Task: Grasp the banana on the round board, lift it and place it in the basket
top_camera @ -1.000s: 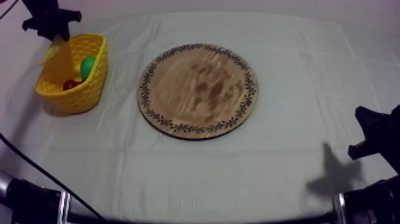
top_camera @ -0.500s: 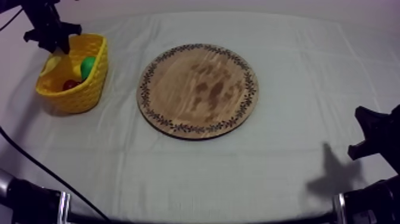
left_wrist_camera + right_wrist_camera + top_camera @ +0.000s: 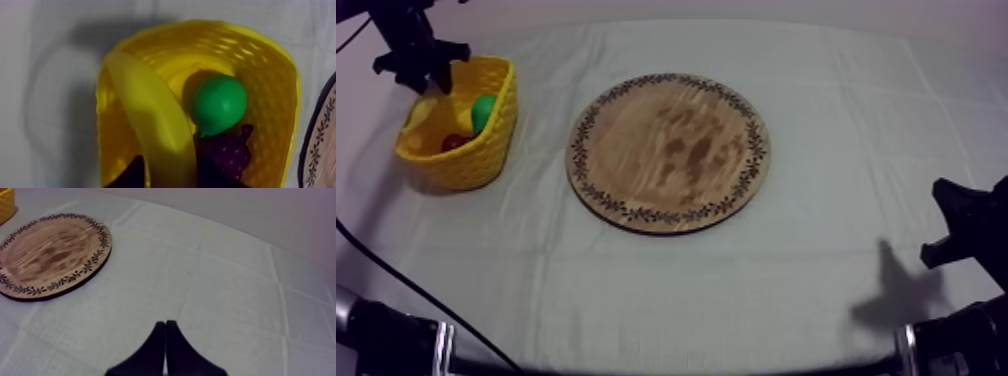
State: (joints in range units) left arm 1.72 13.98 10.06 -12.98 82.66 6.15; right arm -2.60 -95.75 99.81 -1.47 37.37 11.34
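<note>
Our left tool (image 3: 172, 174) spread astride banana (image 3: 145, 115) — long, yellow — inside basket (image 3: 270, 75) rim; right tool (image 3: 165, 325) pressed together, open tabletop (image 3: 225, 288).

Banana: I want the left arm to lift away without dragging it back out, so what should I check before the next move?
1. Banana inside the yellow basket: ok. It leans along the inner wall beside the pear and the grapes.
2. Left gripper has let go of the banana: ok. It hangs right over the basket with the banana at its tip.
3. Basket upright on the cloth: ok.
4. Wooden board bare, with nothing left to pick: ok.
5. Right gripper out of the way: ok. It is shut on nothing, low at its own side, apart from the board.
</note>
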